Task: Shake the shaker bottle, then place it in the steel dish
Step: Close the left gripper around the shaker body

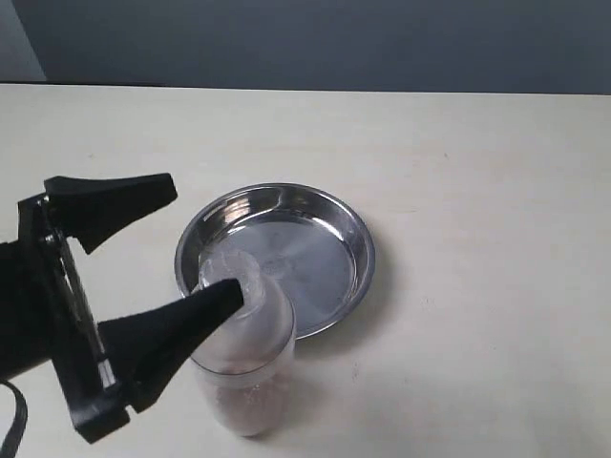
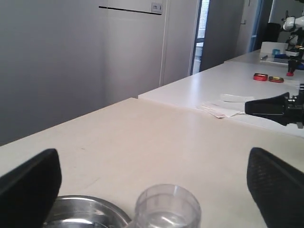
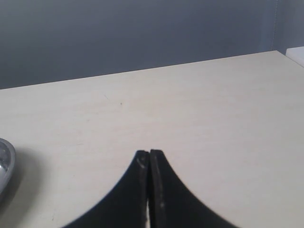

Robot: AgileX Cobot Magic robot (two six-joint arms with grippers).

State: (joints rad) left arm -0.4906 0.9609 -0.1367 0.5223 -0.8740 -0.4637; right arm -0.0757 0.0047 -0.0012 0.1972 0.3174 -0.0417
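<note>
Hovering over the shaker bottle (image 1: 250,372) with my left gripper (image 1: 205,239) spread wide and holding nothing, I judge this to be the reach before the grasp. The bottle stands upright on the table (image 1: 477,191) just outside the rim of the steel dish (image 1: 334,229), and in the left wrist view its round cap sits between my fingers, clear of both. My right gripper (image 3: 149,154) (jaws pressed together, empty) hangs over the tabletop, so next I should lower the left until its fingers flank the frosted body, close firmly, lift and shake before the short carry into the dish.
</note>
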